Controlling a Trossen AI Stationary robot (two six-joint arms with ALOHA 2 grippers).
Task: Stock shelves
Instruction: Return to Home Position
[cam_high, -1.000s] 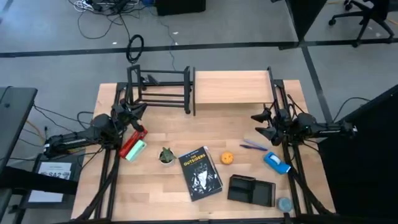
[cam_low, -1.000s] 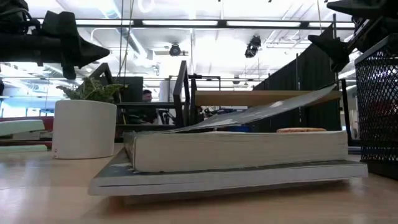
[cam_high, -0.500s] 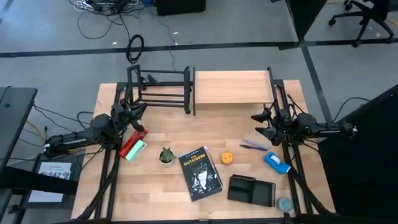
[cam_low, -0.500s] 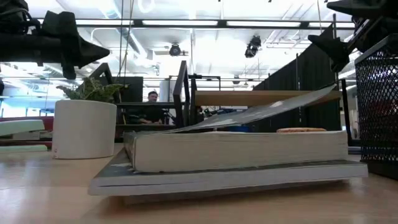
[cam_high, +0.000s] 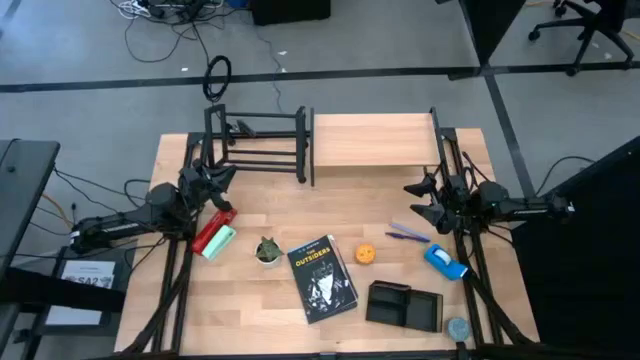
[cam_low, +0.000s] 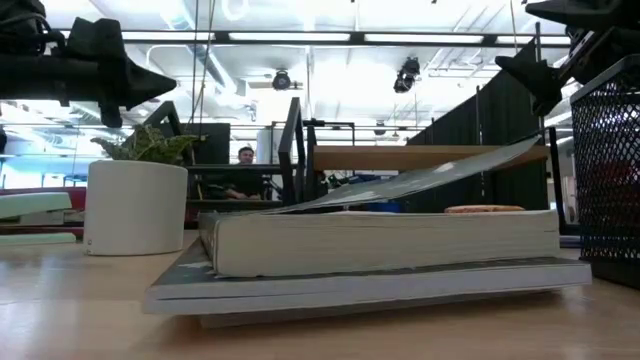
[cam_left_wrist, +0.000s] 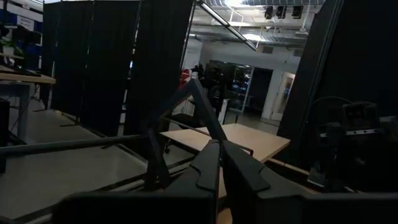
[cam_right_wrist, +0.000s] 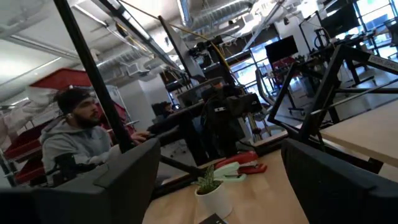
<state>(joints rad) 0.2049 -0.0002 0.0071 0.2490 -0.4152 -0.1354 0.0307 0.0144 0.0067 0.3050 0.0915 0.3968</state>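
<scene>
Both arms hung parked over the desk (cam_high: 300, 210), and neither one carried anything. The left gripper (cam_high: 222, 176) hovered near the left edge. In its wrist view the fingers (cam_left_wrist: 208, 168) were pressed narrow, tip to tip, with nothing between them. The right gripper (cam_high: 412, 200) sat opposite, near the right edge. Its fingers (cam_right_wrist: 127, 177) were spread wide and just as empty.

The shelves stood side by side along the far edge, though I couldn't tell whether they touched. The black rack (cam_high: 260, 152) filled the far left corner, just beyond the left gripper. The wood shelf (cam_high: 372, 140) ran from mid-edge toward the far right corner, and the right gripper was clearly the nearer one to it. Both units lay with their long axes along that far edge, open fronts facing the near side.

The stock was all on the other side of the fingers, toward the near edge. The stapler (cam_high: 210, 232) lay just beside the left arm, with the plant pot (cam_high: 267, 251) and the book (cam_high: 322, 280) mid-desk. The orange candle (cam_high: 366, 254) sat closer to the right arm, and the mesh tray (cam_high: 403, 306) was near the near edge.

By my read this was a rest between placements. Any next item would need picking up from nearer the front and carrying straight back toward the far edge, then in through a shelf's open front. The left arm looked better placed for the rack and the right for the wood shelf.
</scene>
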